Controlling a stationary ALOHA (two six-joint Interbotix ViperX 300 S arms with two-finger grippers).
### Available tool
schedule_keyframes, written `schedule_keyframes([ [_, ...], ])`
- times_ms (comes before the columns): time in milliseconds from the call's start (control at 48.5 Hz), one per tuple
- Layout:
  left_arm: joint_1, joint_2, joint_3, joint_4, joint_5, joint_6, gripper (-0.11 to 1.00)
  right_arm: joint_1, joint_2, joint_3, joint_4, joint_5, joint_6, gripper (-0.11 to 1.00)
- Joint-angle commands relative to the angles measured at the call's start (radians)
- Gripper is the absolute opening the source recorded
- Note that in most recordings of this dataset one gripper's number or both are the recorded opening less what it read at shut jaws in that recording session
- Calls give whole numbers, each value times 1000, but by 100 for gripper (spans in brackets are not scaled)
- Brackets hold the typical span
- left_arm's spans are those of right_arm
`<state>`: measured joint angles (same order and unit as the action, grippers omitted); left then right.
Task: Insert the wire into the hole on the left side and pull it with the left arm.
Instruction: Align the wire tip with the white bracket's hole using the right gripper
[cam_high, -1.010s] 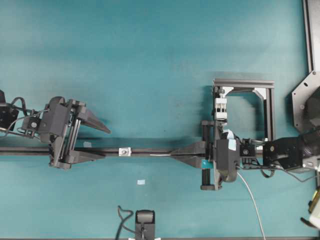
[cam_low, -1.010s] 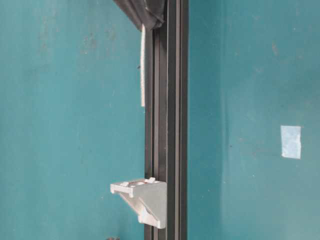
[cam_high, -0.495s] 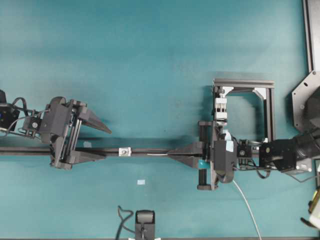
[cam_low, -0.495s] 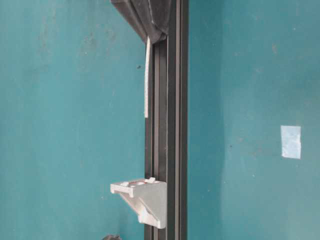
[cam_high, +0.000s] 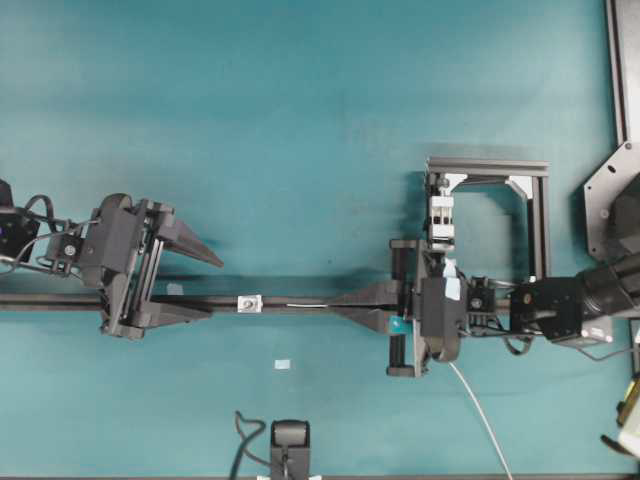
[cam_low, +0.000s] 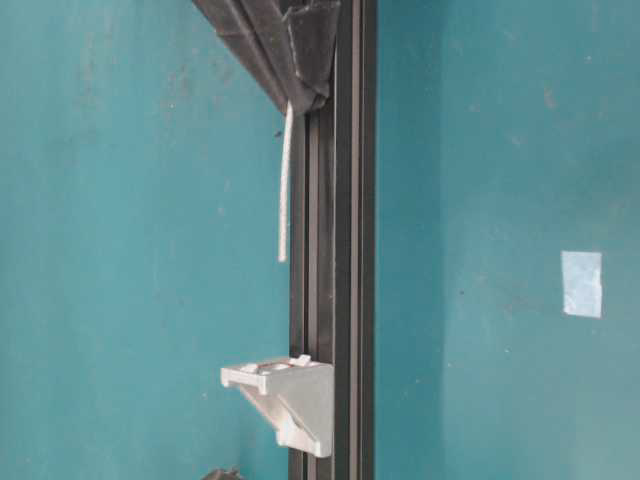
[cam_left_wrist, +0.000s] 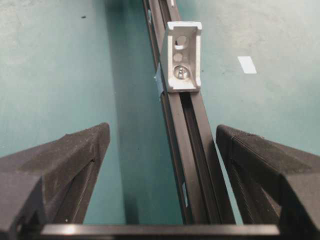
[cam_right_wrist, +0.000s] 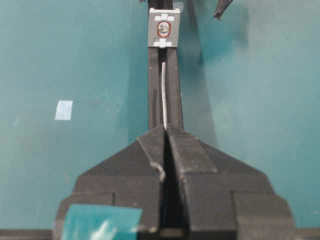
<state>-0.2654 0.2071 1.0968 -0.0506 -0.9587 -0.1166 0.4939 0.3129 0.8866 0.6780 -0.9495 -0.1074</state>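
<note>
Wire (cam_right_wrist: 163, 92), thin, whitish and probably limp, juts from the right gripper (cam_right_wrist: 165, 131), whose jaws are pinched on it, above the black rail (cam_high: 300, 301). Its tip points at the hole (cam_right_wrist: 163, 30) in the white block, just short. Left gripper (cam_high: 205, 285) waits beyond, spread wide, holding nothing; it should likely grab near the tip.

A robotics lab: teal bench (cam_high: 300, 120), black rail (cam_high: 300, 300), mounted camera (cam_high: 290, 440).

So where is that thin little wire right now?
In the overhead view the wire sticks out leftward from the shut right gripper, lying along the black rail, its tip short of the small white block.
</note>
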Motion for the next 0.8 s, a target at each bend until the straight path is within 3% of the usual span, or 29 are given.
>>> schedule_keyframes([
  [0,-5,-12,-9,-2,-9,0,78,-12,-5,-14,3,-6,-2,2],
  [783,-5,-12,-9,-2,-9,2,78,-18,6,-37,-11,-5,-14,2],
])
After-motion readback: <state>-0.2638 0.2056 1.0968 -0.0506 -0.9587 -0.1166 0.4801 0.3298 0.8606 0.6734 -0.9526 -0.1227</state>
